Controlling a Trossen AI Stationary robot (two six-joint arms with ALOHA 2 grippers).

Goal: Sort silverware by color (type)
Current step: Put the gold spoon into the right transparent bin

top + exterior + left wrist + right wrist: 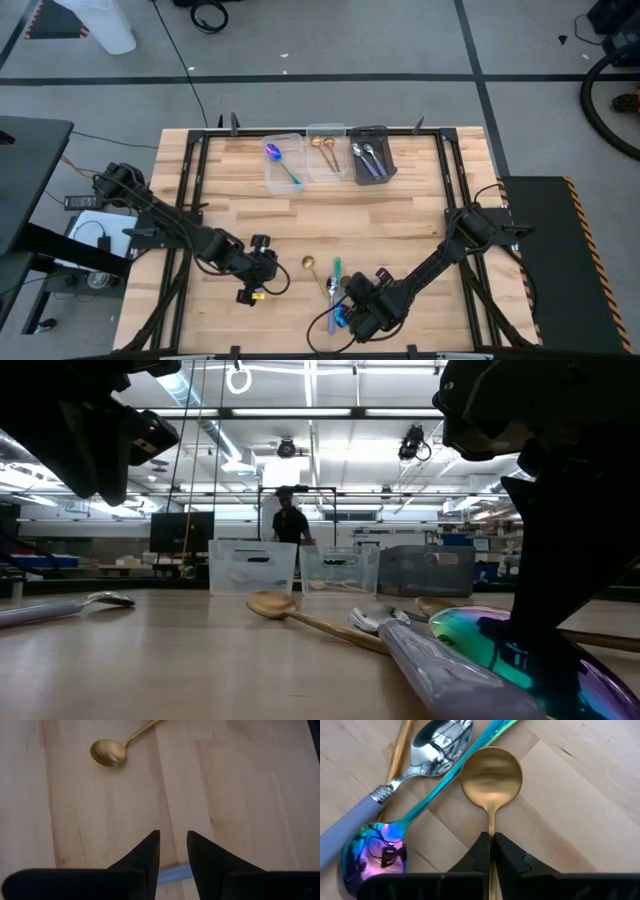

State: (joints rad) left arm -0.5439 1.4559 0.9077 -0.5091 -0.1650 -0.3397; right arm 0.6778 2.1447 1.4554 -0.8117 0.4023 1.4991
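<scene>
the pale wooden tabletop is carrying three rectangular bins along its far edge: a clear plastic one holding an iridescent blue-purple spoon, a second clear one holding gold pieces, and a dark grey one holding shiny silver pieces. the unsorted pile is lying at the near edge, well apart from the grey bin, under the right claw.

that claw is clenching on the thin neck of a gold round-bowled spoon, its fingers pressed together around the stem just behind the bowl. beside it are lying a silver spoon with a pale grey handle and an iridescent spoon with a teal stem, whose stem is passing just beside the gold bowl. lifting straight up, judging by this, would be the safest way to keep the neighbours from dragging along; the middle clear bin looks like the goal.

the left claw is hovering part open over a silver piece with a bluish-grey handle, nearer the pile than the grey bin, with another gold spoon ahead of it.

the gold spoon's handle is hiding under the right claw, and whether the teal stem is touching the bowl is hard to judge. the bluish-grey handle below the left claw's fingers is partly cut off from view.
</scene>
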